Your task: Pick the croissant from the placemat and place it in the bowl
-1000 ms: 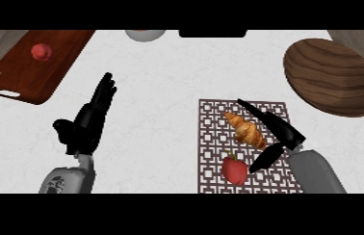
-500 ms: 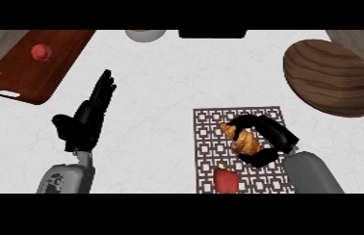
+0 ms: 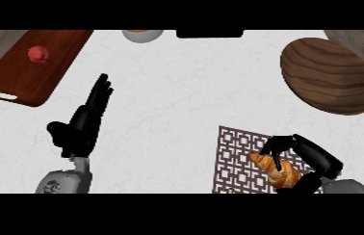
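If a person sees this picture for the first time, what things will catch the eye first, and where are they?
First, the right hand at the lower right, its black fingers curled round the golden croissant above the patterned placemat. Next, the big wooden bowl at the right edge, and the left hand resting open at the lower left. A red fruit lies on the wooden cutting board at the upper left.

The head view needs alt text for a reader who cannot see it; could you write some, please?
The right hand curls round a croissant over a patterned placemat. The wooden bowl sits beyond it; the left hand rests open.
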Available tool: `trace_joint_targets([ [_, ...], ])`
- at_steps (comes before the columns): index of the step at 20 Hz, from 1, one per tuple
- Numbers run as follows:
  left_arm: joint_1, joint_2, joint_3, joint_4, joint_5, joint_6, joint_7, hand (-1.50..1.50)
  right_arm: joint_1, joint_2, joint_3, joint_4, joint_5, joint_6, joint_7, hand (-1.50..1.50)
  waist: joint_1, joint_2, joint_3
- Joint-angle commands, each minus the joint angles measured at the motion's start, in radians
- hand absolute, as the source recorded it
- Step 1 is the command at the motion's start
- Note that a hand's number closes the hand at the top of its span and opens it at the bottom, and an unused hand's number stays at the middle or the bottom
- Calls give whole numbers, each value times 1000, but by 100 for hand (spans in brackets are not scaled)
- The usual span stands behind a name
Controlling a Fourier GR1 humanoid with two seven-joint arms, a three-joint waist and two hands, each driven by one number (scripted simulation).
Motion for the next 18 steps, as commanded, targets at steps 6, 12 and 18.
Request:
trace_joint_targets([
  [6,20,-7,-8,17,-5,-7,-26,0,180,-114,-166,-271,-265,82,-191,150,-7,1,1],
  [12,-17,-16,-19,-20,-32,28,40,0,258,-150,-309,-621,-451,50,-15,150,-12,-1,0],
  [18,-17,-9,6,37,2,-7,3,0,213,-213,-476,-785,-625,60,283,150,2,3,0],
])
